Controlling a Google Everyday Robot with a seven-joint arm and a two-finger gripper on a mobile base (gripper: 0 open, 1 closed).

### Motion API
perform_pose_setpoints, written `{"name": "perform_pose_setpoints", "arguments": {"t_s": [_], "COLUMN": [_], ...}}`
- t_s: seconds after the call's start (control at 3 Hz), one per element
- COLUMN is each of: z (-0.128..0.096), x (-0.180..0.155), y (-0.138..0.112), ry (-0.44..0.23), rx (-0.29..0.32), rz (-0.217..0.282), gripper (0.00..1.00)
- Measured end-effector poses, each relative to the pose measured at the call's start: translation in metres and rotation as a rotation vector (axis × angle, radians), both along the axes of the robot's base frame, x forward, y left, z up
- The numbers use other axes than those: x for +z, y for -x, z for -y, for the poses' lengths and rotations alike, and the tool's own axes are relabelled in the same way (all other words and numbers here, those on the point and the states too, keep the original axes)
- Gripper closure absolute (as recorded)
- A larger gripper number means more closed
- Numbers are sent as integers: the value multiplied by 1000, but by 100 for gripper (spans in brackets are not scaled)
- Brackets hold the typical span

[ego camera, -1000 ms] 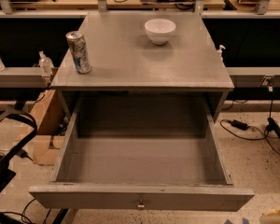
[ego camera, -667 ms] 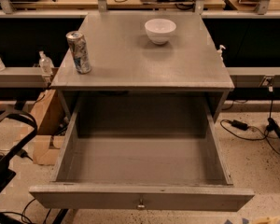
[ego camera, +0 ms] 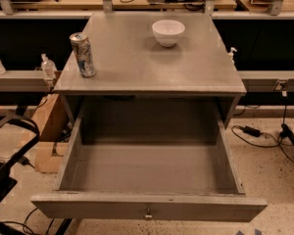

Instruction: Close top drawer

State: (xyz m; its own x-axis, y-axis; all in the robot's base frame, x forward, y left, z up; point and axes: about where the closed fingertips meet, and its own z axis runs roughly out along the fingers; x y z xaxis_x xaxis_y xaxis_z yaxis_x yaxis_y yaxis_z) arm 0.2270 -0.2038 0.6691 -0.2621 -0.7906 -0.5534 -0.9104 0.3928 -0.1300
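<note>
Camera view: we find the top drawer [ego camera: 88, 207] pulled far out below the worktop's [ego camera: 152, 67] near edge, its knob [ego camera: 148, 213] centred on the front panel. A can [ego camera: 83, 54] stands upright at the left edge, and a bowl [ego camera: 168, 32] sits near the far edge. The pincer is out of view, so we cannot tell its state.

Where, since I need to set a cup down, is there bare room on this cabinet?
The cabinet top is bare across its front half and right side, between the can at the left edge and the white bowl near the back. The open top drawer holds nothing. Nowhere is crowded. The gripper is not in view.
</note>
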Motion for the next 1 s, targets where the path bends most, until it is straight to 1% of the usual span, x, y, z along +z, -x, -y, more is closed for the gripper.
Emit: {"name": "perform_pose_setpoints", "arguments": {"t_s": [0.33,0.67,1.0], "z": [2,0,-9], "x": [-27,-37,-42], "y": [-13,-41,-70], "ry": [-52,-76,-83], "rx": [13,44,82], "rz": [27,60,83], "gripper": [100,100,100]}}
